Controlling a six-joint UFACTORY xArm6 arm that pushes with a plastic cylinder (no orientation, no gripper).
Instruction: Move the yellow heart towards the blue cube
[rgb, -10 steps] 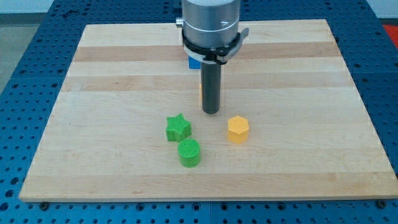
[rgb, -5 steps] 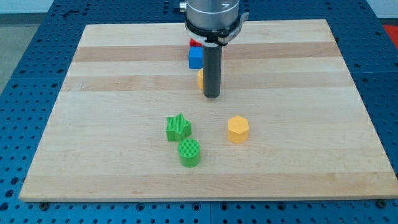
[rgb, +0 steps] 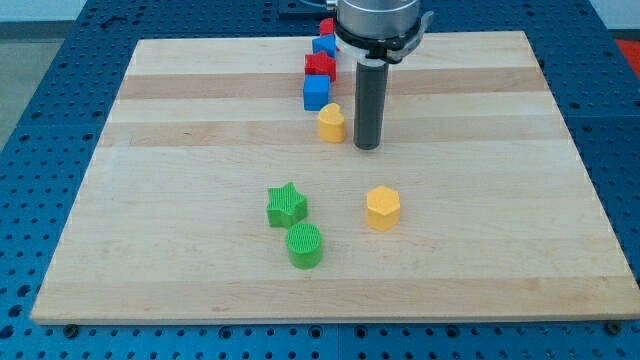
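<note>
Just to the view's right of the yellow heart (rgb: 331, 124) stands my tip (rgb: 367, 147), a plain dark rod end with nothing to spread or press together. It rests on the wooden board (rgb: 200, 140), near the heart with a narrow strip of bare wood between them; I cannot tell for sure whether they touch, but they look apart.

Taking the yellow heart as the landmark: it sits upright in the upper middle of the board. Just above it, towards the view's top and slightly to the left, is the blue cube (rgb: 316, 94); the two are very close, nearly touching. Beyond the blue cube, further towards the view's top, a red block (rgb: 320, 68) sits against it, its shape hard to make out. Higher again is a second blue block (rgb: 324, 46), and at the board's top edge another red block (rgb: 327, 26), partly hidden behind my arm's grey housing (rgb: 377, 20). These four make a short line running up and a little right from the heart.

Below the heart, towards the view's bottom and right, a yellow hexagon block (rgb: 382, 208) lies well apart from it. Below the heart and to the left is a green star (rgb: 287, 205), and just beneath that star, touching or nearly so, a green cylinder (rgb: 305, 245). Both green blocks are well apart from the heart and from my tip.
</note>
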